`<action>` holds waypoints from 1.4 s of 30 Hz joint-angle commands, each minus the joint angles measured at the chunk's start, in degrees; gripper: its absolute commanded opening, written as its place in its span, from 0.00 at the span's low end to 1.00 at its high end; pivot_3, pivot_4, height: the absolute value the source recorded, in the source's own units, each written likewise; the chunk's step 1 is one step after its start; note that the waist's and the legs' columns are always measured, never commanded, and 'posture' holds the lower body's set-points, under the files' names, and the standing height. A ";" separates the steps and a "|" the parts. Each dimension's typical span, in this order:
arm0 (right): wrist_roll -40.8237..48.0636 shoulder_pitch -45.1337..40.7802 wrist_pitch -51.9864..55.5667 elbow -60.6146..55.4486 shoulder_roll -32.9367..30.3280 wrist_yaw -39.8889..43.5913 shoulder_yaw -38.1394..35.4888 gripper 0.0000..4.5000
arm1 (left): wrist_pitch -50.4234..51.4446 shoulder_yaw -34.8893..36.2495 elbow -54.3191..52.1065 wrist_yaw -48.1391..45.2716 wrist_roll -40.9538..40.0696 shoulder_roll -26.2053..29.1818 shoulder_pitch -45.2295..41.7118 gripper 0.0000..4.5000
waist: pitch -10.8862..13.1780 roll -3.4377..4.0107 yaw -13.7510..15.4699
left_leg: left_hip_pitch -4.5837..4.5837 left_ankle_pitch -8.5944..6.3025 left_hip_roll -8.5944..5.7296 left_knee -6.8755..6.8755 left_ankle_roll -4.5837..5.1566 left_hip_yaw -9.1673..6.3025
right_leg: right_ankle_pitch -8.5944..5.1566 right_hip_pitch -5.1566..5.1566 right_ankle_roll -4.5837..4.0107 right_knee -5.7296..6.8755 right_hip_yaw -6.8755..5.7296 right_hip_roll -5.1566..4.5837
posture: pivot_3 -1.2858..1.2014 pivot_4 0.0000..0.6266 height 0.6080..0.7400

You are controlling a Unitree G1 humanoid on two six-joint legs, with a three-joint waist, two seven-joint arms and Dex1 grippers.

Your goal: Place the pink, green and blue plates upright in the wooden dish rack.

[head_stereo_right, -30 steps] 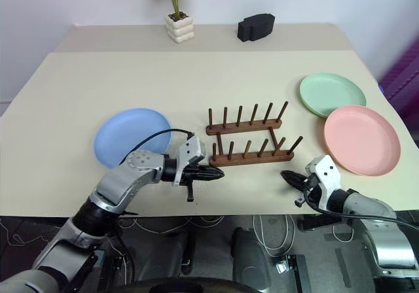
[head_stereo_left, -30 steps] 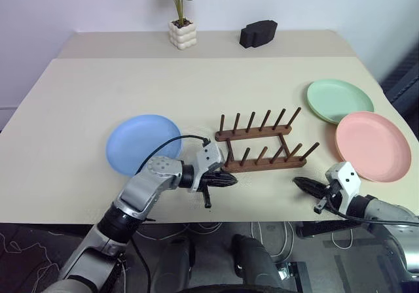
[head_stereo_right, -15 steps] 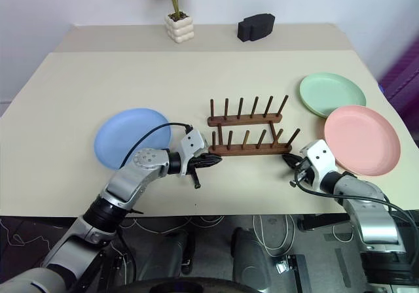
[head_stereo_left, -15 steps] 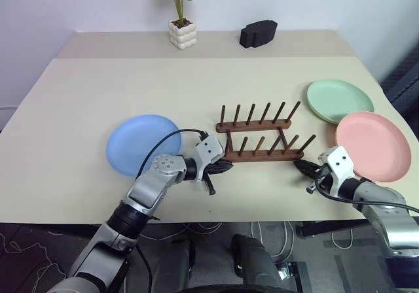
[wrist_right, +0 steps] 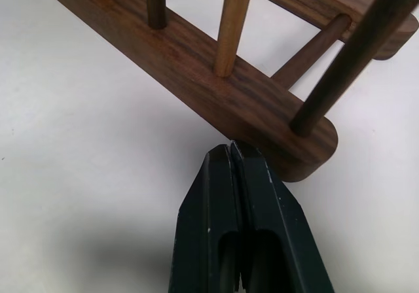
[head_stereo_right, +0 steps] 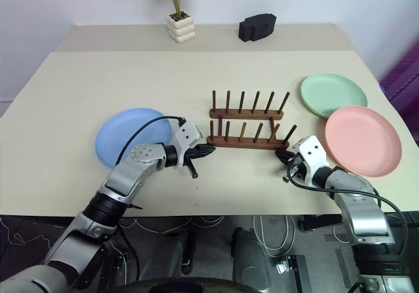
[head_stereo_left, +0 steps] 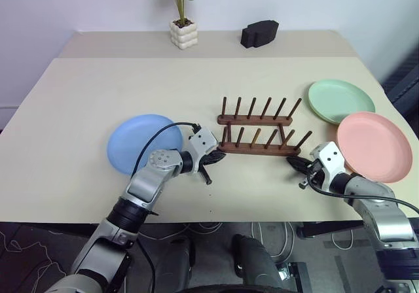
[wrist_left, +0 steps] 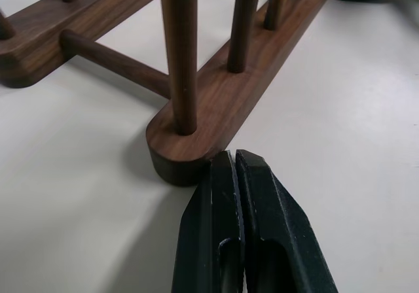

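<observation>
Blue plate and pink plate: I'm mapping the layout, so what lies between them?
Between the blue plate and pink plate stands the wooden dish rack, flanked by both shut grippers, in the left eye view.

arms: silver-grey metal shells with black joint segments are seen
wrist blocks: white housings are mounted behind each gripper
cables: a black cable is looped over each forearm
left gripper point(wrist_left: 234, 165): two black tapered fingers
right gripper point(wrist_right: 230, 154): two black tapered fingers

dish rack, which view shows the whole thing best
The left eye view: the wooden dish rack shows whole, both peg rows and rails, empty. The right eye view matches it. Each wrist view gives one end of the near rail, with that gripper's shut tips against it.
</observation>
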 commanded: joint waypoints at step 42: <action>-6.23 7.75 3.58 -1.54 -7.75 -8.84 -11.63 0.01 | -0.74 1.33 -11.05 -14.33 -11.79 -0.34 4.85 0.00 | -0.01 0.02 0.08 | -0.09 -0.03 0.03 0.20 0.05 0.00 | -0.06 0.01 0.06 0.00 0.00 0.00 | 0.52 0.24 0.97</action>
